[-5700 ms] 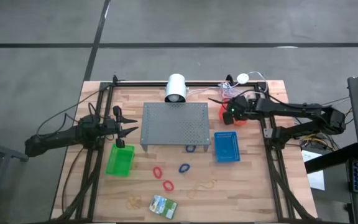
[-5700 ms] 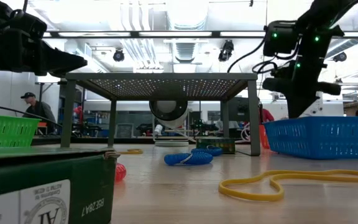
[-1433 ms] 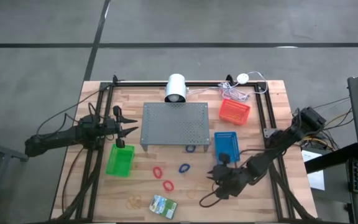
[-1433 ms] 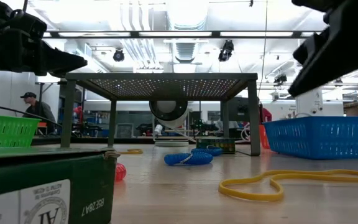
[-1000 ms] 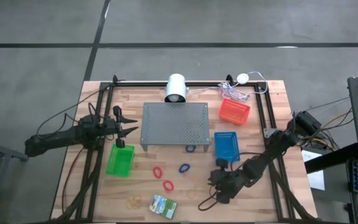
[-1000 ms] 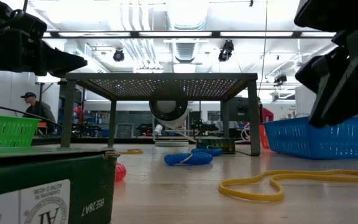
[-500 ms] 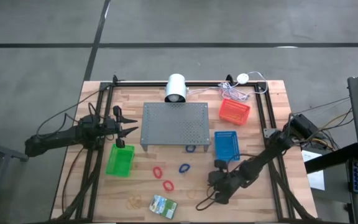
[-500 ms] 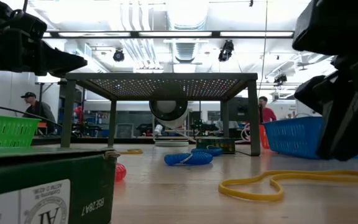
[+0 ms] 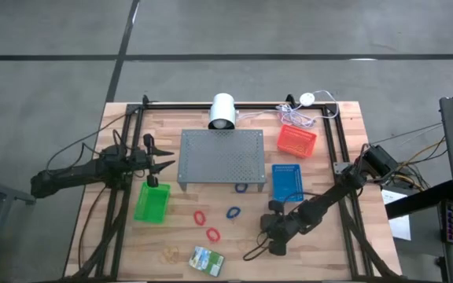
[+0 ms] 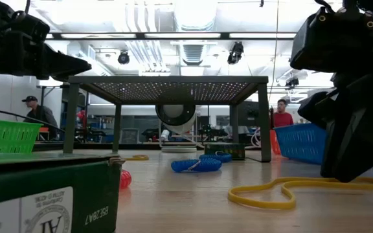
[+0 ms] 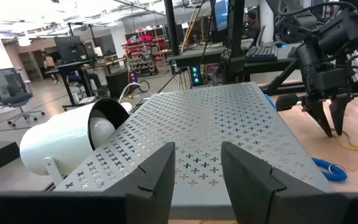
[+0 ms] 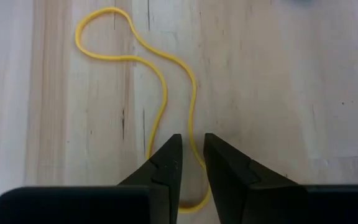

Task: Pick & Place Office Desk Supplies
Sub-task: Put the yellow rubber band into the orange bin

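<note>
The right gripper (image 12: 192, 163) is down at the table (image 9: 329, 244), in front of the blue basket (image 9: 287, 185), with its 2 fingers (image 12: 166, 165) straddling one strand of a yellow rubber band (image 12: 157, 81). The jaws stand narrowly apart with the strand in the gap between them; whether they already pinch it cannot be told. The band lies flat on the wood as a long, twisted loop, and its far end curls away from the gripper. In the low view the same band (image 10: 283, 191) rests on the table just beside the dark bulk of the right arm.

The left gripper (image 9: 160, 165) waits over the table's left side, above the green basket (image 9: 152, 203) and beside the grey perforated stand (image 9: 220, 157); its jaws are spread and hold nothing.

Between the baskets lie 2 red bands (image 9: 205, 224) and a blue band (image 9: 233, 212), with another blue band (image 9: 241, 187) at the stand's front edge. The green-and-yellow crayon box (image 9: 207, 259) sits near the front edge, with a tan rubber band (image 9: 168, 253) just beside it. The red basket (image 9: 296, 141) stands at the far right.
</note>
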Controlling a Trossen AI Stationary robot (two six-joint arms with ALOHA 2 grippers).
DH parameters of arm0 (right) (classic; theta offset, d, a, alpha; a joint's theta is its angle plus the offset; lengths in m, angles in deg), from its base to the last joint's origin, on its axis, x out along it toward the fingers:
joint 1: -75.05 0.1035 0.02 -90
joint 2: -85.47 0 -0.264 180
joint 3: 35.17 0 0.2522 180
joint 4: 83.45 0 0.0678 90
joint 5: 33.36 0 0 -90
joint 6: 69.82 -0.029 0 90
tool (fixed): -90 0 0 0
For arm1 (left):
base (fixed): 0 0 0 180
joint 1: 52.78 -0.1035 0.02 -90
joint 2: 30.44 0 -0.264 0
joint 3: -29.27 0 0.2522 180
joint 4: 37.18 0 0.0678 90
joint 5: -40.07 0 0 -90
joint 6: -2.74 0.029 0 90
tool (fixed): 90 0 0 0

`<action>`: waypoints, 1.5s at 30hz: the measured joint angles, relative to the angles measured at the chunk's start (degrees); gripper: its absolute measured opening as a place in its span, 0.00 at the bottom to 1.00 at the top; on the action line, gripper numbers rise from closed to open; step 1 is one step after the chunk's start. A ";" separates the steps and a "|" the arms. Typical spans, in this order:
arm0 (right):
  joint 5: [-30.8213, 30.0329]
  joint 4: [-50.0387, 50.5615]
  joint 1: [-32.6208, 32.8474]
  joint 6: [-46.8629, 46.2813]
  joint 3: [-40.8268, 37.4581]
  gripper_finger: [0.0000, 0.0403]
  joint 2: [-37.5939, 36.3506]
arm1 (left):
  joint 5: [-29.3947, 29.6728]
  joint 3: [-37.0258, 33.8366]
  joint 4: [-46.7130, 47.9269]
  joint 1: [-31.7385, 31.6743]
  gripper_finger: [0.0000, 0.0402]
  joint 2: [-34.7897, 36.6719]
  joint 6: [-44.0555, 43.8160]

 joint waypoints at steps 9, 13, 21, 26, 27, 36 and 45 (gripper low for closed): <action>0.21 0.85 0.00 0.00 0.00 0.10 -0.01 | 0.00 0.01 0.00 0.01 0.33 -0.02 -0.02; 0.24 1.64 -0.01 0.00 0.02 0.05 0.13 | 0.00 -0.01 0.00 0.00 0.33 -0.02 0.01; 0.18 2.27 0.00 -0.11 0.00 0.02 0.21 | 0.00 -0.01 0.00 -0.01 0.33 -0.02 -0.01; -0.47 2.44 0.01 -0.05 0.30 0.02 -0.05 | 0.00 0.01 0.00 0.00 0.33 -0.02 0.00; -1.00 2.67 0.03 0.06 0.56 0.02 -0.14 | 0.00 -0.01 0.00 -0.01 0.33 -0.02 -0.01; -3.53 11.37 -0.09 3.68 5.64 0.02 -2.10 | 0.00 0.00 0.00 0.00 0.33 -0.02 0.00; -7.47 21.90 -0.11 3.77 11.04 0.02 -3.96 | 0.00 -0.01 0.02 -0.02 0.33 0.00 -0.02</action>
